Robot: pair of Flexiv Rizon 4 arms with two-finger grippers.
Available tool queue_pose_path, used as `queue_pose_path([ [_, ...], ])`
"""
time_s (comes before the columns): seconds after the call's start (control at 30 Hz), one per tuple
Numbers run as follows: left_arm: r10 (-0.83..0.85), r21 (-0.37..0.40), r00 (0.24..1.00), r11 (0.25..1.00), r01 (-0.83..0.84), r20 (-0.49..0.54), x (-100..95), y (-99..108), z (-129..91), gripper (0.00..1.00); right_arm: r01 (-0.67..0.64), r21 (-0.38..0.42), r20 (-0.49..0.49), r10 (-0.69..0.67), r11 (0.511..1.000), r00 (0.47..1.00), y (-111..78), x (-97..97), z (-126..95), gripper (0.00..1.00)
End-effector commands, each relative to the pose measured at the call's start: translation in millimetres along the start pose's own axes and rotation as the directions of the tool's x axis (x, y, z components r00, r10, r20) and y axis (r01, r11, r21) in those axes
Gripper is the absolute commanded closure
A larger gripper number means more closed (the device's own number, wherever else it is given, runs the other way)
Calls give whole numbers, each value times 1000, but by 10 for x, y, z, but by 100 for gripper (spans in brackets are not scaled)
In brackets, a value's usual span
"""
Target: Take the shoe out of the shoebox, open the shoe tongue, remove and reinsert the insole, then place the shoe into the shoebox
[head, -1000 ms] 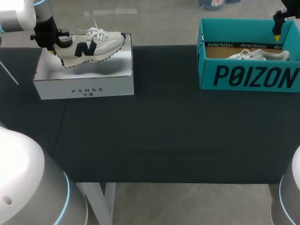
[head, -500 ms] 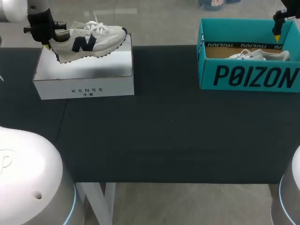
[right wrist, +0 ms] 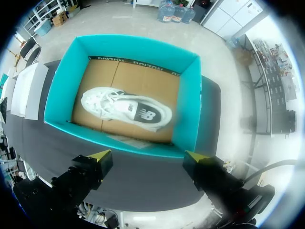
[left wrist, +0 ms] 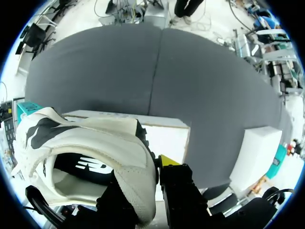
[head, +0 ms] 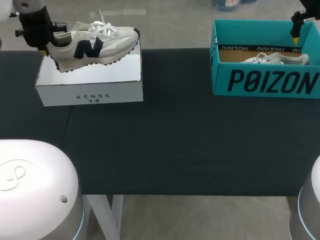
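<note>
A white shoe (head: 95, 45) with a navy logo hangs just above the white shoebox (head: 90, 82) at the back left. My left gripper (head: 45, 49) is shut on its heel. In the left wrist view the heel collar of that shoe (left wrist: 95, 152) sits between the fingers of the left gripper (left wrist: 143, 181); one yellow tip shows outside it and the other finger is hidden inside. My right gripper (head: 296, 35) hovers open above the teal shoebox (head: 265, 82), which holds a second white shoe (head: 275, 59). The right wrist view looks down past the right gripper (right wrist: 148, 160) onto this shoe (right wrist: 126, 109) standing on its sole.
The dark table cloth (head: 175, 135) stretches between the two boxes. The teal box's walls (right wrist: 190, 95) stand up around the second shoe. The white box (left wrist: 167, 138) lies right under the held shoe.
My left arm has raised the shoe higher over the white box and drawn it slightly to the left. The right arm has stayed still.
</note>
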State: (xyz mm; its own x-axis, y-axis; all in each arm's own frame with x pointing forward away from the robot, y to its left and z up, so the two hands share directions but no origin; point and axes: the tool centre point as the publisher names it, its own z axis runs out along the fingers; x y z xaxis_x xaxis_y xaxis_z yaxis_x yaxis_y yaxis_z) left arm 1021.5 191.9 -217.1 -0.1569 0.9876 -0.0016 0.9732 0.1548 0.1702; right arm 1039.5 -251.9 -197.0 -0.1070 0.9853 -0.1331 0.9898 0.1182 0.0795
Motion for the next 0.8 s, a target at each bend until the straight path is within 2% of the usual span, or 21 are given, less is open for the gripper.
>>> queue_pose_path([
  [0.03,26,-158,1000,987,-28,-11,-157,-923,-381,100,0,-1,1,0,1000,1000,-6,0,-2,0],
  [0.17,67,-161,997,984,-71,-31,-414,-1229,-319,100,0,-1,1,0,1000,1000,-6,0,-2,0],
  [0.37,71,-150,997,986,-74,-23,-698,-1550,-241,100,0,-1,1,0,1000,1000,-6,0,-2,0],
  [0.47,60,-141,998,988,-63,-27,-905,-1692,-174,100,0,-1,1,0,1000,1000,-6,0,-2,0],
  [0.57,35,-142,999,989,-40,-42,-1070,-1752,-86,100,0,-1,1,0,1000,1000,-6,0,-2,0],
  [0.8,8,-155,996,988,-21,-84,-1643,-1897,192,100,0,-1,1,0,1000,1000,-6,0,-2,0],
])
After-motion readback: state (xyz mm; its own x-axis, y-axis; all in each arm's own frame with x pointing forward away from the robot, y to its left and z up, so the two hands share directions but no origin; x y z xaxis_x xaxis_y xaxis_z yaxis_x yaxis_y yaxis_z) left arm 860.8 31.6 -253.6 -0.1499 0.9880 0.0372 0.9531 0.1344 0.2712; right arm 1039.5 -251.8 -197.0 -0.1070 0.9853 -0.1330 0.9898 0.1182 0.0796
